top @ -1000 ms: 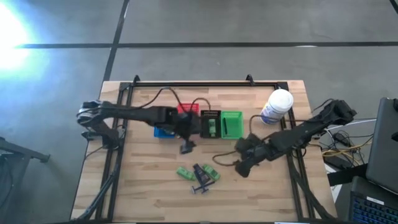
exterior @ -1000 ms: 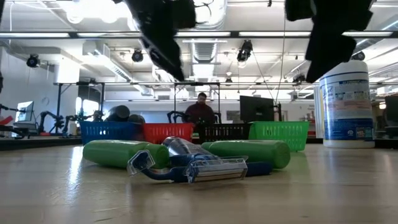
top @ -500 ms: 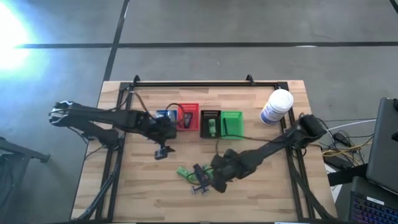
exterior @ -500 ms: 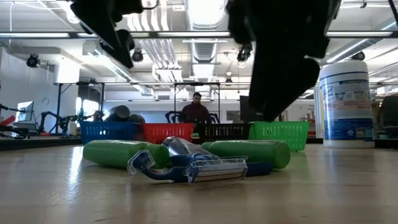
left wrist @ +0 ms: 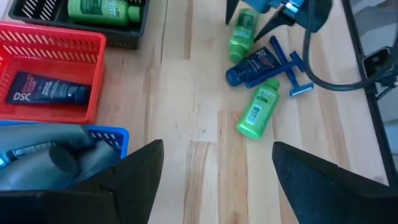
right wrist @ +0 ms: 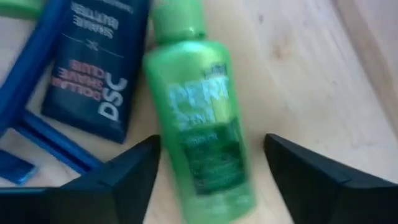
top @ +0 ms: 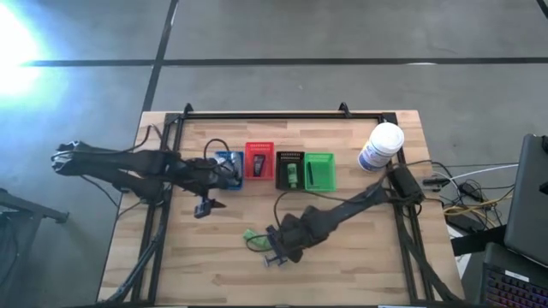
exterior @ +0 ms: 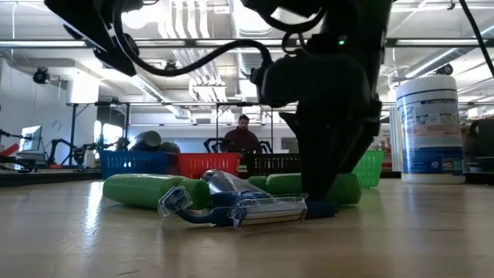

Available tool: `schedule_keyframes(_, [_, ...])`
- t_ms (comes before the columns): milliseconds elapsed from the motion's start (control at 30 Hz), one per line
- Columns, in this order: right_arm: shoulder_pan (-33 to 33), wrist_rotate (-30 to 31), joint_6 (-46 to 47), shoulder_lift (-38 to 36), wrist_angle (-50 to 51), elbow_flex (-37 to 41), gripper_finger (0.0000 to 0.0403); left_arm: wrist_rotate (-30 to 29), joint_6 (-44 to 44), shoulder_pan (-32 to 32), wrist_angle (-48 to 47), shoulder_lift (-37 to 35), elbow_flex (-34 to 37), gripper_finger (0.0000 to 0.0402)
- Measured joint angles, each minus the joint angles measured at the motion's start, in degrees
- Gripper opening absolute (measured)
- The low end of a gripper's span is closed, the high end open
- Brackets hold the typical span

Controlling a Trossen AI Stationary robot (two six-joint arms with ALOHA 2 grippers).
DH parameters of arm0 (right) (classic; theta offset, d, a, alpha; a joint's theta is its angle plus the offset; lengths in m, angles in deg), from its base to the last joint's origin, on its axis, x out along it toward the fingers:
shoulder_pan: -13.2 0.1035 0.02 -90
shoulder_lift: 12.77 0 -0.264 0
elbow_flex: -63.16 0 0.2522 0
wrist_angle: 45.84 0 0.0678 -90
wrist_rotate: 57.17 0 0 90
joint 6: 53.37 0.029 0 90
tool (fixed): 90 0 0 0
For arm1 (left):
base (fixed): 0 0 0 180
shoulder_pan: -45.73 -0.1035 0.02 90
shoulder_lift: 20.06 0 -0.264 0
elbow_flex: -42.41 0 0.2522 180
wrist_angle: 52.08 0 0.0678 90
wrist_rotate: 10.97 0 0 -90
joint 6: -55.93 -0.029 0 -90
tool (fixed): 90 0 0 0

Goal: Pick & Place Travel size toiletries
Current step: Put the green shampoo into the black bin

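Observation:
The toiletries lie in a loose pile on the near middle of the table: a green bottle (right wrist: 199, 124), a second green bottle (left wrist: 258, 112), a dark blue DSC tube (right wrist: 93, 62) and blue razors (exterior: 255, 210). My right gripper (right wrist: 205, 180) is open and low over the pile (top: 272, 244), one finger on either side of the green bottle, with wood showing between each finger and the bottle. My left gripper (left wrist: 214, 186) hangs open above bare table (top: 204, 208), in front of the blue basket (top: 228, 169).
Blue, red (top: 259, 161), black (top: 290, 169) and green (top: 319, 171) baskets stand in a row mid-table. The red one holds a DSC tube (left wrist: 43, 93), the black one a green bottle (left wrist: 99, 9). A white container (top: 381, 147) stands at the far right. A person sits beyond the table (exterior: 245, 139).
My right gripper has swung from the right side of the table toward the left and down onto the pile, ending astride a green bottle. My left gripper has drawn back toward the table's left edge, away from the red and black baskets. The toiletries have stayed in place.

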Motion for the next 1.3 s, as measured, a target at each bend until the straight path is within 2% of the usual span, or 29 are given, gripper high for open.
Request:
schedule_keyframes(133, [-1.7, -1.6, -1.1, -0.8, 0.3, 0.4, 0.0202, 0.0, 0.0, 0.0, -1.4, -2.5, 1.4, 0.0305])
schedule_keyframes(267, [-4.2, -0.6, 0.0, -4.4, 1.1, 0.7, 0.0132, 0.0, 0.1, 0.2, -3.3, -5.0, 3.6, 0.0305])
schedule_keyframes(367, [-6.5, 2.9, 3.8, -9.8, 1.9, 0.7, 0.0112, 0.0, 1.4, 0.8, -3.8, -6.5, 5.7, 0.0305])
schedule_keyframes(467, [-10.3, 5.4, 11.7, -15.1, 1.8, 1.1, 0.0112, 0.2, 3.4, 2.4, -3.1, -7.6, 8.0, 0.0305])
schedule_keyframes(567, [-15.6, 5.4, 18.7, -17.6, 1.4, 1.8, 0.0130, 0.6, 0.3, 6.4, -0.3, -7.7, 10.5, 0.0305])
schedule_keyframes(667, [-20.8, 5.8, 18.9, -17.0, 1.1, 1.9, 0.0154, -0.1, -5.6, 12.1, 5.8, -7.0, 12.9, 0.0305])
schedule_keyframes(800, [-25.9, 5.4, 17.4, -14.3, 0.9, 1.9, 0.0172, -5.0, -11.3, 18.3, 15.5, -3.5, 15.1, 0.0305])
schedule_keyframes(1033, [-29.2, 4.5, 13.0, -12.0, 0.1, 1.8, 0.0215, -6.5, -16.0, 19.8, 31.6, 9.4, 16.0, 0.0305])
schedule_keyframes(1300, [-25.8, 5.9, 7.5, -15.6, 2.4, 1.7, 0.0271, -6.2, -17.9, 19.4, 36.6, 26.0, 9.6, 0.0305])
